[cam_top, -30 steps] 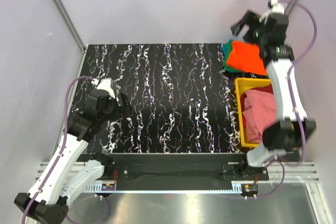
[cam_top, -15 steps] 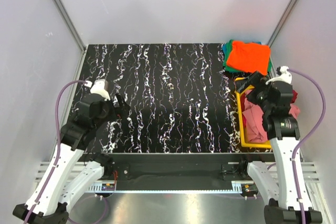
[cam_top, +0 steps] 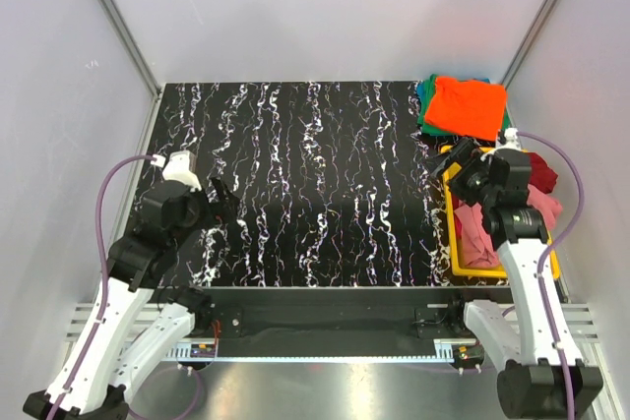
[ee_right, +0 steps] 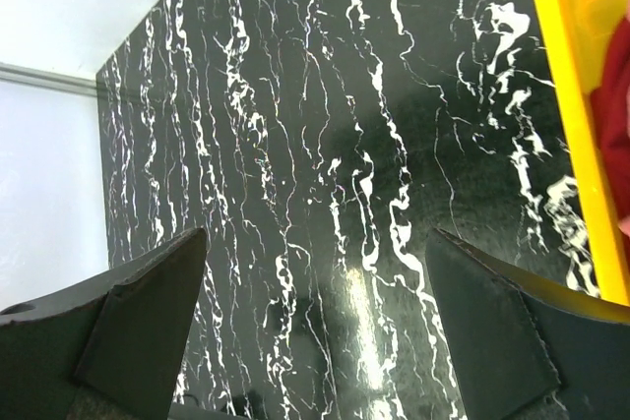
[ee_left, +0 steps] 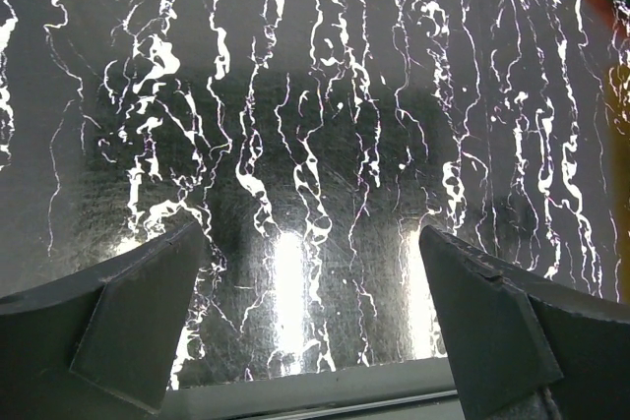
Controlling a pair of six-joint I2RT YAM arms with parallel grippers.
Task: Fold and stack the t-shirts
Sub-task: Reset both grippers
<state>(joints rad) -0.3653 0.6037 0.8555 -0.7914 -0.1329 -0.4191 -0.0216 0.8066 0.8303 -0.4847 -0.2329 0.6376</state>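
Observation:
A folded bright orange t-shirt lies on top of a green one at the table's far right corner. Pink and dark red t-shirts lie crumpled in the yellow tray; a strip of red cloth shows in the right wrist view. My right gripper is open and empty above the tray's left rim, its fingertips over the black marbled table. My left gripper is open and empty at the near left, its fingertips over bare table.
The yellow tray's rim runs down the right side of the right wrist view. The black marbled table is walled by white panels on the left, far and right sides. A metal rail runs along the near edge.
My right arm has swung back from over the orange t-shirt stack toward the tray and now hangs over its left rim. My left arm has barely moved.

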